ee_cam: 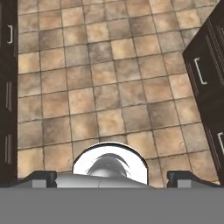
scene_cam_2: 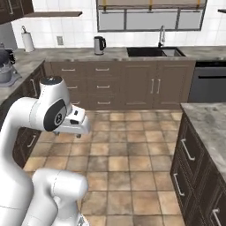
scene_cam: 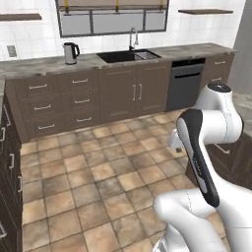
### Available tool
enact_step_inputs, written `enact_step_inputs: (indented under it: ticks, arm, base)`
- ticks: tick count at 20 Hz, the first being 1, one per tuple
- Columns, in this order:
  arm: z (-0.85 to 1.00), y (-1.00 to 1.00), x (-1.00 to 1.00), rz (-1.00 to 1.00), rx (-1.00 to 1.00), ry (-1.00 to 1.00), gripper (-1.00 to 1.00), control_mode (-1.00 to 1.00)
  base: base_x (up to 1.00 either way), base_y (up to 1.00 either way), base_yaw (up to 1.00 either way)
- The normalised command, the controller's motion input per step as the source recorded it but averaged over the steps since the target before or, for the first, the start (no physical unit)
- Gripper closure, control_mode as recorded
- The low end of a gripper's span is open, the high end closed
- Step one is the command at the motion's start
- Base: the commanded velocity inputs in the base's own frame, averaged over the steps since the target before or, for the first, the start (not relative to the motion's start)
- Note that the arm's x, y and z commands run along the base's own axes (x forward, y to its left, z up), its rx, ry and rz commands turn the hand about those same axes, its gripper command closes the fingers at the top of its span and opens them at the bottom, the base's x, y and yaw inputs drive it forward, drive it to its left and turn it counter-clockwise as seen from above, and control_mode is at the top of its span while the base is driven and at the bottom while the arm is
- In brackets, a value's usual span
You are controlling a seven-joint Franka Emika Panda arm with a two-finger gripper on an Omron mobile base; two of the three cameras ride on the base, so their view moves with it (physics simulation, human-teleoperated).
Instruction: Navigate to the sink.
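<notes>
The sink (scene_cam: 125, 56) is a matte-black basin set in the far counter under the window, with a curved chrome faucet (scene_cam: 132, 38) behind it. In the right base view the sink (scene_cam_2: 148, 52) and faucet (scene_cam_2: 161, 35) lie ahead and to the right, with a light grey drainer section (scene_cam_2: 173, 52) on the basin's right side. Several floor tiles separate me from that counter. My gripper (ee_cam: 113, 178) points down at the tiled floor, open, its fingertips (ee_cam: 40, 177) far apart with nothing between them. The hand (scene_cam_2: 76, 121) is tucked close to the arm.
A steel kettle (scene_cam: 71, 52) stands on the counter left of the sink. A dark dishwasher (scene_cam_2: 207, 81) sits to the sink's right. An island counter (scene_cam_2: 207, 128) runs along my right, dark cabinets (scene_cam: 7, 162) along my left. A paper towel roll (scene_cam_2: 28, 42) stands far left.
</notes>
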Motion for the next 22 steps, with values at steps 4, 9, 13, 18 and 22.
enact_step_inputs:
  ticks: [4, 9, 13, 18, 22]
  arm:
    - [0.0, 0.0, 0.0, 0.0, 0.0, 0.0, -1.0, 1.0]
    - [0.0, 0.0, 0.0, 0.0, 0.0, 0.0, -1.0, 1.0]
    - [0.0, 0.0, 0.0, 0.0, 0.0, 0.0, -1.0, 1.0]
    - [0.0, 0.0, 0.0, 0.0, 0.0, 0.0, -1.0, 1.0]
    - [0.0, 0.0, 0.0, 0.0, 0.0, 0.0, -1.0, 1.0]
  base:
    - [1.0, 0.06, -0.09]
    - [1.0, 0.02, -0.1]
    - [1.0, 0.0, -0.09]
    - [1.0, 0.0, -0.06]
    - [1.0, 0.0, -0.01]
